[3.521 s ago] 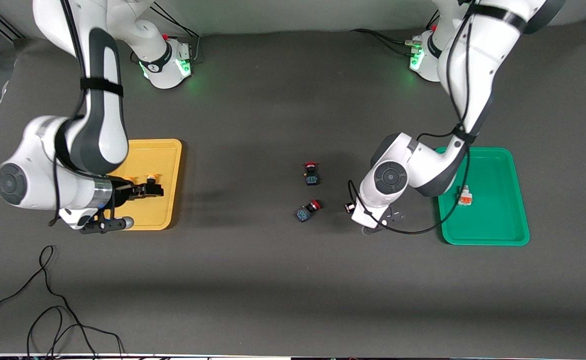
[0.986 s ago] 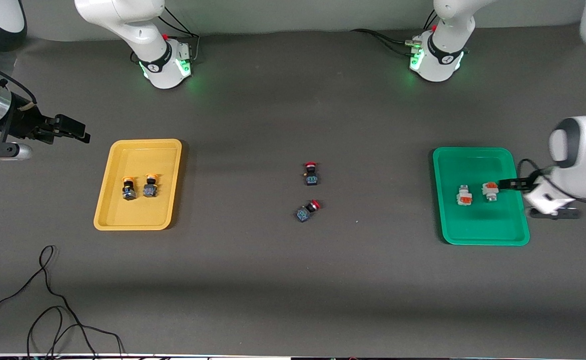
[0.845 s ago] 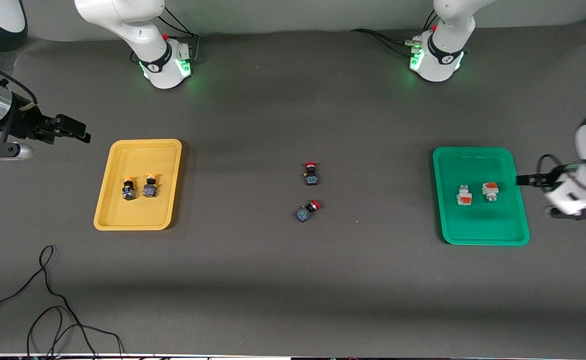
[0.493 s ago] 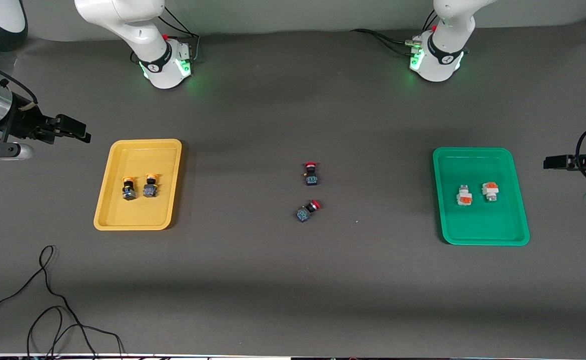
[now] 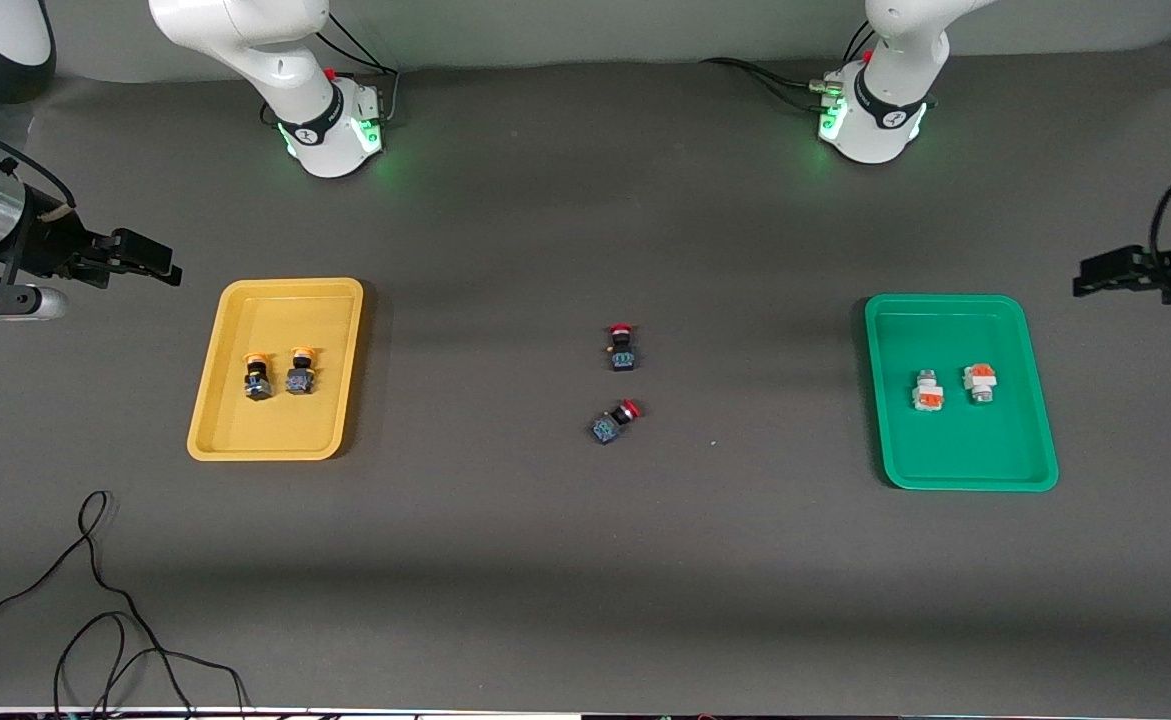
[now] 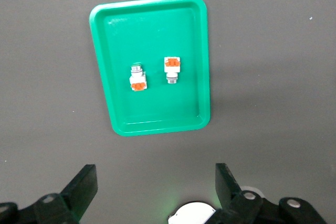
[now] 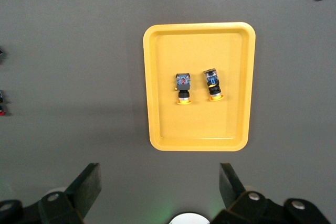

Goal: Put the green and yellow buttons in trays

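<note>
Left gripper (image 5: 1095, 278): up in the air over the bare table at the left arm's end, clear of the green tray (image 5: 1035, 455). Its fingers (image 6: 84, 184) stand spread wide in the left wrist view, with nothing between them and nothing touched.

Right gripper (image 5: 150, 262): up over the table at the right arm's end, apart from the yellow tray (image 5: 215, 440). Its fingers (image 7: 89, 182) are likewise parted fully and empty.

Two white-bodied buttons (image 5: 928, 391) lie side by side in the green tray, near its middle, not touching.

Two yellow-capped buttons (image 5: 258, 376) lie side by side in the yellow tray, near its middle.

Two red-capped switches (image 5: 622, 348) rest on the table between the trays, one nearer the front camera and tilted.
</note>
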`<state>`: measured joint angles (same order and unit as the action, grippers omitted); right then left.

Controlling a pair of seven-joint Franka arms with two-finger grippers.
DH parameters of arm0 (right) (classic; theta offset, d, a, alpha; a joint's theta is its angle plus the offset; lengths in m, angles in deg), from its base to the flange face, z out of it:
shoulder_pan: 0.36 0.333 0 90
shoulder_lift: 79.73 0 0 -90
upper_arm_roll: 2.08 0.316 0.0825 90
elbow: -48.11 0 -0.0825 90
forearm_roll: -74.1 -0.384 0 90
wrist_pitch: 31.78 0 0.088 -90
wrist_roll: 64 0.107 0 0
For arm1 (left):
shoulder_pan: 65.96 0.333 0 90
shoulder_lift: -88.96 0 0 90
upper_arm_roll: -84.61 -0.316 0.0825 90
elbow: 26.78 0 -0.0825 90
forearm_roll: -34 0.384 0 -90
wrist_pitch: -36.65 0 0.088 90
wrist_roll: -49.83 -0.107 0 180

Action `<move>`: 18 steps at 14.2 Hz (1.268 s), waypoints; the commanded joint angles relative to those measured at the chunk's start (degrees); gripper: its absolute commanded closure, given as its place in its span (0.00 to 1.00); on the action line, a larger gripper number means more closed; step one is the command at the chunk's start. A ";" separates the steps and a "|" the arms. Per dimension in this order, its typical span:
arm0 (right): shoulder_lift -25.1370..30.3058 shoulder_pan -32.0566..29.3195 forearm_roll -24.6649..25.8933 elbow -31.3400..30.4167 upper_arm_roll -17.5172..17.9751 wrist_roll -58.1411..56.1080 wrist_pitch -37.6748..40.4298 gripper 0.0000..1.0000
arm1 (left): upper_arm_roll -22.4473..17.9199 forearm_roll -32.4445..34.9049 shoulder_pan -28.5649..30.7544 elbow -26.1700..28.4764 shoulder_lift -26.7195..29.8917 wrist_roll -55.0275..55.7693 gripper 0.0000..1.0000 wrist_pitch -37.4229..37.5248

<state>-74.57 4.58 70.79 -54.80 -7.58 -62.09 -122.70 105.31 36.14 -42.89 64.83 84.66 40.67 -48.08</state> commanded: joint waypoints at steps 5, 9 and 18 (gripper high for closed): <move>-1.20 0.07 1.20 4.30 -0.38 0.55 4.44 0.00 | -16.63 -2.58 -21.20 4.72 5.79 4.40 0.00 -2.19; -3.48 -0.37 1.46 7.81 -0.64 -1.21 4.44 0.00 | -18.59 -3.01 -24.39 4.20 6.23 5.29 0.00 -2.01; -7.71 -0.20 1.90 14.15 -1.61 -4.73 9.61 0.00 | -18.41 -3.37 -24.21 3.76 6.15 5.38 0.00 -1.66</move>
<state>-81.56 4.33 71.40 -42.44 -9.25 -65.45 -115.62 87.88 33.22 -66.11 67.80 89.55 45.26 -49.47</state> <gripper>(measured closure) 0.000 0.000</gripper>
